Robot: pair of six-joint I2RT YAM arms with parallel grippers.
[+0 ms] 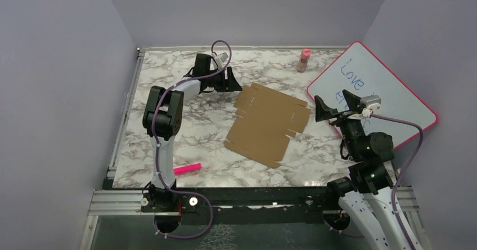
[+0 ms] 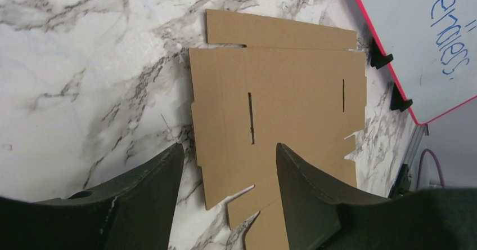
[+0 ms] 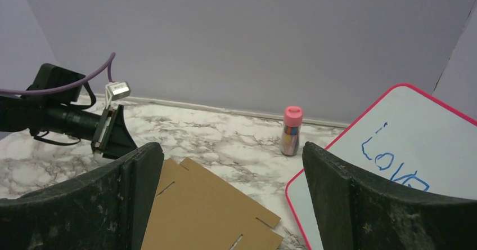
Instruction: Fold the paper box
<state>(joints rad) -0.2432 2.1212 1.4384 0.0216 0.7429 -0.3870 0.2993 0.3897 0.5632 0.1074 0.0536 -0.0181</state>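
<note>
Pale lilac walls (image 1: 253, 10) close in on three sides, plain and evenly lit. The tabletop (image 1: 208, 120) is white marble pattern with grey veins, and an aluminium rail (image 1: 115, 202) runs along its near edge.

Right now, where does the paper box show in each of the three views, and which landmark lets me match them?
Top external: the paper box lies flat near the middle of the table.
Left wrist: the paper box fills the centre and runs down to the bottom edge.
Right wrist: only part of the paper box shows, at the bottom edge, left of centre.
Shared landmark: the pink-framed whiteboard, right of the box in every view.
</note>
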